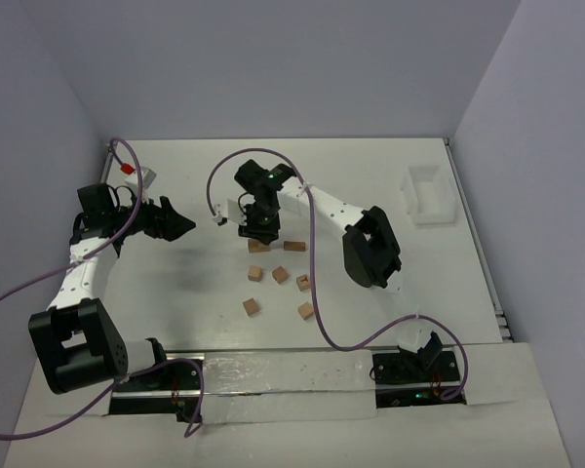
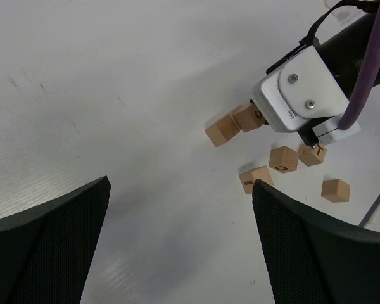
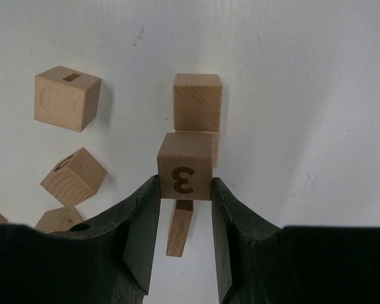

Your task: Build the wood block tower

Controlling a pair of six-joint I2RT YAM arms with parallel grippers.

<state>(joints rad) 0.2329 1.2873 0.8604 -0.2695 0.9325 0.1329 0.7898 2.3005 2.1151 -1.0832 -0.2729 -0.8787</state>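
My right gripper (image 1: 261, 230) (image 3: 185, 183) is shut on a tan wood block marked "3" (image 3: 185, 166). It holds the block over a lower block (image 3: 179, 228) whose edges show beneath; whether they touch I cannot tell. Another block (image 3: 197, 101) lies just beyond. In the top view several loose wood blocks lie on the table, among them ones at the middle (image 1: 280, 275) and near front (image 1: 251, 306). My left gripper (image 1: 180, 226) (image 2: 180, 183) is open and empty, left of the blocks. No tall tower shows.
A white tray (image 1: 424, 195) stands at the back right. The small red and white thing at the back left is the left arm's wrist camera and its cable plug. The right arm's elbow (image 1: 370, 249) hangs to the right of the blocks. Purple cables loop over the table.
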